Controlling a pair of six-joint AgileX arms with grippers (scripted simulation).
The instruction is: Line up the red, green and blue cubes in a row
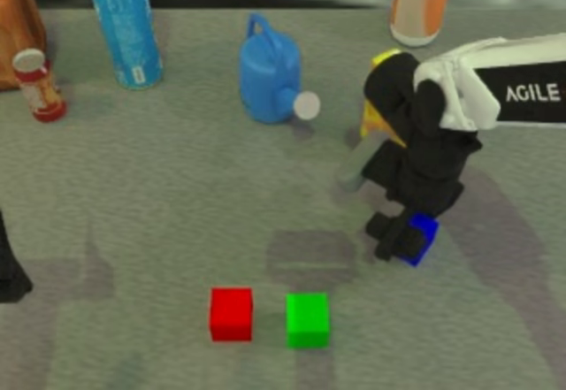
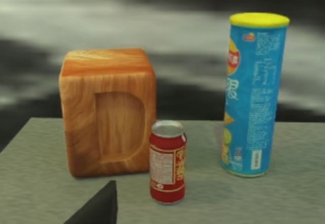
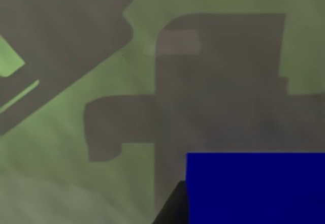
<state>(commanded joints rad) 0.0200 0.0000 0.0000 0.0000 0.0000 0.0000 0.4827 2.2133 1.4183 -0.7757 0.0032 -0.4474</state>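
The red cube [image 1: 231, 313] and the green cube [image 1: 307, 319] sit side by side near the table's front edge, a small gap between them. My right gripper [image 1: 402, 240] is shut on the blue cube [image 1: 423, 235] and holds it off the table, behind and to the right of the green cube. In the right wrist view the blue cube [image 3: 254, 188] fills the corner, with one dark finger [image 3: 175, 209] against its side and their shadow on the table beneath. My left gripper [image 1: 11, 277] is parked at the table's left edge, open and empty.
A light-blue jug [image 1: 270, 70] stands at the back middle. A tall blue chips tube [image 1: 124, 23], a red can [image 1: 40, 85] and a wooden block [image 2: 107, 112] stand at the back left. A white-and-orange bottle [image 1: 420, 3] is at the back right.
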